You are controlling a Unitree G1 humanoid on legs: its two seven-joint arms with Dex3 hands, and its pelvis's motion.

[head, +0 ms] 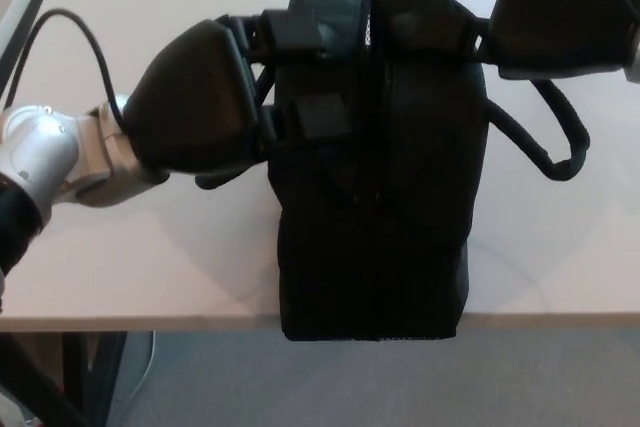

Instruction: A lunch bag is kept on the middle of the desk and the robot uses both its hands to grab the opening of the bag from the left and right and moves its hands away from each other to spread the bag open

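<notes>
Head view: left hand (215, 97) at left rim of upright black fabric lunch bag (375, 207), right hand (545, 12) at right rim. Bag base at near edge of pale desk (130, 257); open desktop outside both hands.

My left hand (215, 97) and right hand (555, 12) are each at a top side of the lunch bag (375, 207) on the surface (150, 247)

One black lunch bag (375, 197), between the two robot hands: left robot hand (215, 97), right robot hand (555, 12). One counter (150, 257). One cable (40, 32), behind the left.
</notes>
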